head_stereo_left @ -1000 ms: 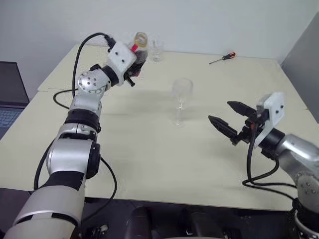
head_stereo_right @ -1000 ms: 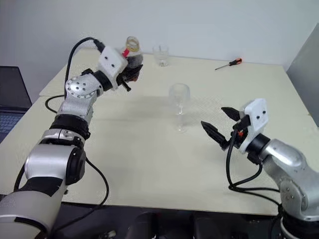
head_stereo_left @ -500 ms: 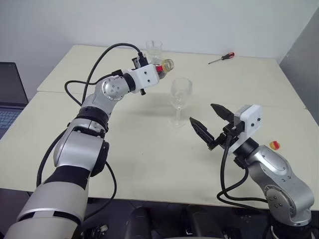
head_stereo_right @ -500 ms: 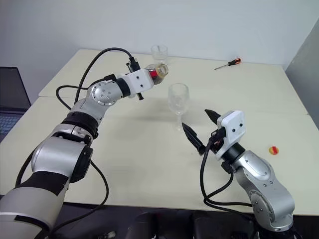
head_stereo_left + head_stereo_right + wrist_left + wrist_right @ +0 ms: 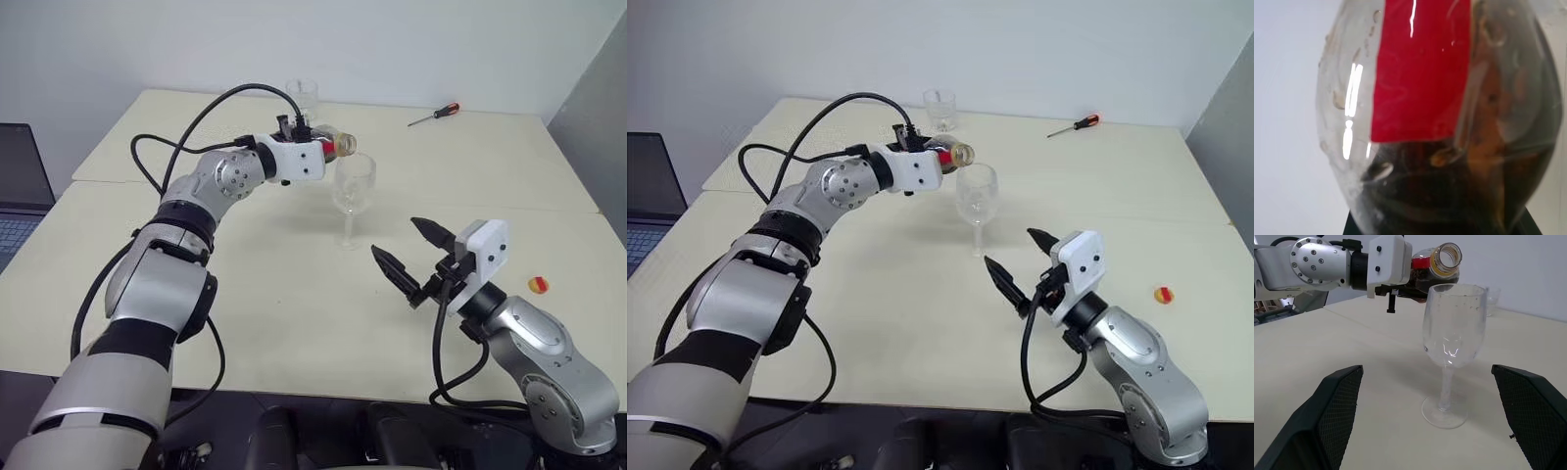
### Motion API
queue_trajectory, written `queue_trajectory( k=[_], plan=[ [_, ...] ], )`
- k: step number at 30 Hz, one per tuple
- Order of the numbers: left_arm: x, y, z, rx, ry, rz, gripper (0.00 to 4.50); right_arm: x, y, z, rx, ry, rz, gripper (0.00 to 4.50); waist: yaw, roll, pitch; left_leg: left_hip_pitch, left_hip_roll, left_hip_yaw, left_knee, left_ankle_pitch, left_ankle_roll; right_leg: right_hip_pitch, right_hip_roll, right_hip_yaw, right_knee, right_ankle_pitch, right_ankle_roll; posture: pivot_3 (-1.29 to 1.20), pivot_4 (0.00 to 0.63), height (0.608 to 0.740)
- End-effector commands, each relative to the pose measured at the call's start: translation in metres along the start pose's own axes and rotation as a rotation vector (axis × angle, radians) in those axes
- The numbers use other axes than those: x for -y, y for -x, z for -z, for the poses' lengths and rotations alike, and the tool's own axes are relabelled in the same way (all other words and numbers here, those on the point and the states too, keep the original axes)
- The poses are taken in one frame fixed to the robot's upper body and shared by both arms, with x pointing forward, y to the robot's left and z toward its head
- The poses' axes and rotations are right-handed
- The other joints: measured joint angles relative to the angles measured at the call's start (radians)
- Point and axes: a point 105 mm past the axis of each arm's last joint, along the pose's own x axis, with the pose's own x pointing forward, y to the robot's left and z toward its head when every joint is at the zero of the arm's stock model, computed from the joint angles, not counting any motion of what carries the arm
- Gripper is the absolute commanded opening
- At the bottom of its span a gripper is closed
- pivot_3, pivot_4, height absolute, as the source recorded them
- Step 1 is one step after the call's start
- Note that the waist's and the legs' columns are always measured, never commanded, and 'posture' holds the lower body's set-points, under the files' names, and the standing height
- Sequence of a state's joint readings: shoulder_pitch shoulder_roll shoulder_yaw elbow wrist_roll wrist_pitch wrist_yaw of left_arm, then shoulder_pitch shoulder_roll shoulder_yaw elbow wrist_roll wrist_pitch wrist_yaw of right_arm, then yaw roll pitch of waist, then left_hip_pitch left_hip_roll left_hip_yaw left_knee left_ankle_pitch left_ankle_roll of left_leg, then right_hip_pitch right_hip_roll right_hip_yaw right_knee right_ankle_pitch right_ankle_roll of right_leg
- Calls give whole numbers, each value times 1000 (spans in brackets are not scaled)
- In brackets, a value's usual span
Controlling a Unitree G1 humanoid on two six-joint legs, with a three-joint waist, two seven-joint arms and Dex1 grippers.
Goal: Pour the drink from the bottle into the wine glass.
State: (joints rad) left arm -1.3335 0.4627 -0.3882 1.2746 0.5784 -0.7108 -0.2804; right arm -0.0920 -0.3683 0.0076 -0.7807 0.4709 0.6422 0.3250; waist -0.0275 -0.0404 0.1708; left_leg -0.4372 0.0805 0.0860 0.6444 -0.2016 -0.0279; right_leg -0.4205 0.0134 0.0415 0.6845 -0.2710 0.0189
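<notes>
Left claw (image 5: 939, 160) with bottle (image 5: 953, 155) above beige table (image 5: 872, 294)

An office or lab: pale tables (image 5: 294, 323), laptop (image 5: 20, 201), bare wall, stray screwdriver (image 5: 437, 114).

1. The left arm reaches forward over the table, its left gripper (image 5: 318, 149) level, clamped around the bottle (image 5: 333, 146).
2. The right arm is bent low, its right gripper (image 5: 409, 257) level, fingers spread wide, holding nothing.
</notes>
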Motion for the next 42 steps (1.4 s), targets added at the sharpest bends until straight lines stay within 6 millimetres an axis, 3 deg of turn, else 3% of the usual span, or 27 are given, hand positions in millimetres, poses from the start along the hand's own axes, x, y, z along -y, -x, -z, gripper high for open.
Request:
queue_trajectory(
  k=[1, 15, 42],
  plan=[
    [-30, 0, -11, 34, -63, -79, 989, -3, 0, -11, 39, 35, -14, 4500, 0, 0, 0, 0, 0, 0, 0, 0, 0, 0, 0, 0, 0, 0, 0, 0, 150, 740],
    [-34, 0, -12, 25, -217, -84, 989, 2, 0, -6, 1, 65, -1, 4500, 0, 0, 0, 0, 0, 0, 1, 0, 0, 0, 0, 0, 1, 0, 0, 0, 150, 740],
    [-44, 0, -11, -3, -322, -108, 989, 6, -1, -4, -33, 108, -3, 4500, 1, 0, 0, 1, 0, 0, 1, 0, 0, 0, 0, 0, 4, 0, 0, 0, 150, 740]
  ],
)
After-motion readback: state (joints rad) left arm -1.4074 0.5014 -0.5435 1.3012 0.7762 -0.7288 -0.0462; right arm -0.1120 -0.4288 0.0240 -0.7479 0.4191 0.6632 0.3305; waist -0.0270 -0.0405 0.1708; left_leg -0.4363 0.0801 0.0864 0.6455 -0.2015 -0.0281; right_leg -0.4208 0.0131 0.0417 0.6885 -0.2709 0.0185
